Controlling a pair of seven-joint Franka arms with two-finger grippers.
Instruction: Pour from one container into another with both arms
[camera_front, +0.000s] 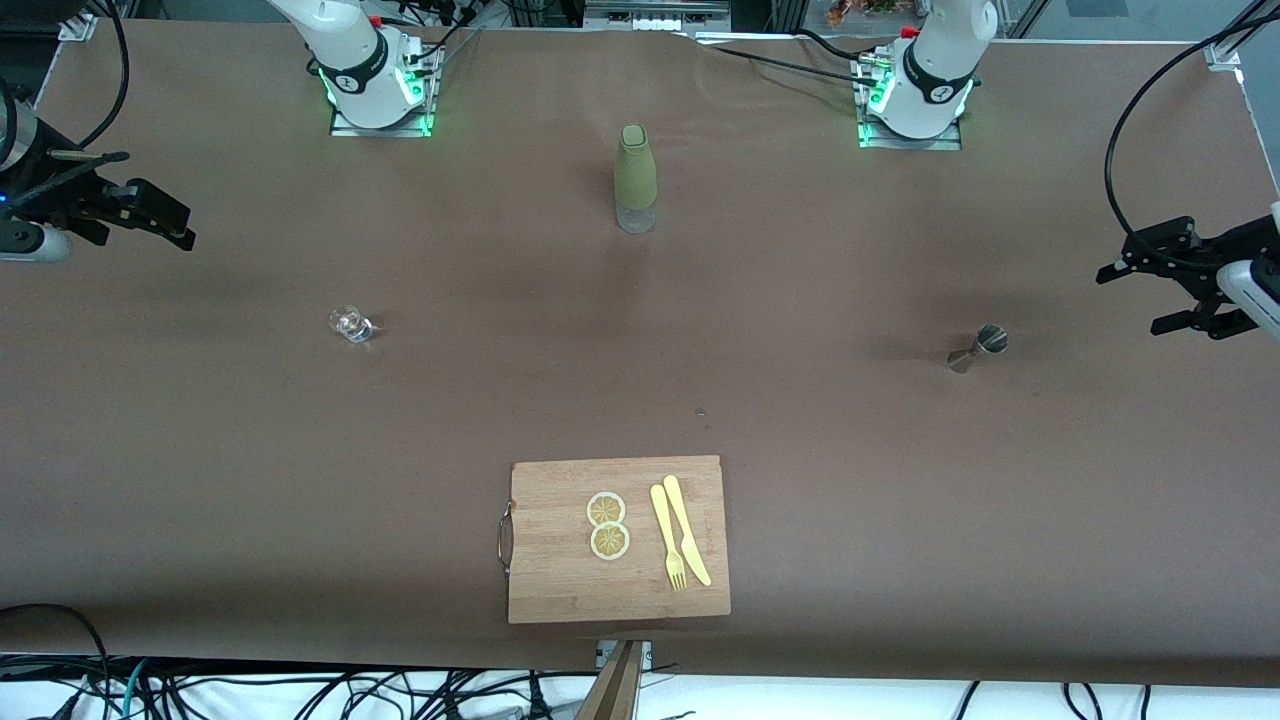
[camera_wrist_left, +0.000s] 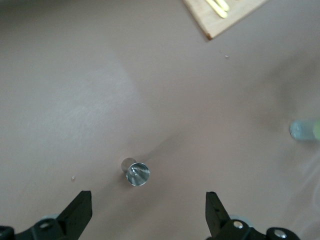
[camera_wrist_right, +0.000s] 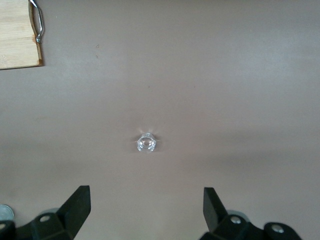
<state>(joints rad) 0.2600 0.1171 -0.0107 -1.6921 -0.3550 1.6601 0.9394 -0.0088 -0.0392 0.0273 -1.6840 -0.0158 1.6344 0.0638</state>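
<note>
A small clear glass (camera_front: 350, 323) (camera_wrist_right: 146, 143) stands toward the right arm's end of the table. A small metal jigger (camera_front: 980, 346) (camera_wrist_left: 136, 173) stands upright toward the left arm's end. My right gripper (camera_front: 185, 226) (camera_wrist_right: 146, 206) hangs open over the table's edge at its own end, apart from the glass, with nothing between its fingers. My left gripper (camera_front: 1140, 297) (camera_wrist_left: 148, 210) hangs open over its end of the table, well above the table and well short of the jigger. A green-sleeved bottle (camera_front: 635, 178) (camera_wrist_left: 305, 129) stands between the two arm bases.
A wooden cutting board (camera_front: 560, 580) (camera_wrist_left: 235, 20) (camera_wrist_right: 17, 45) lies near the table's front edge with two lemon slices (camera_front: 607, 525), a yellow fork (camera_front: 667, 540) and a yellow knife (camera_front: 687, 540) on it. Cables hang round the table's ends.
</note>
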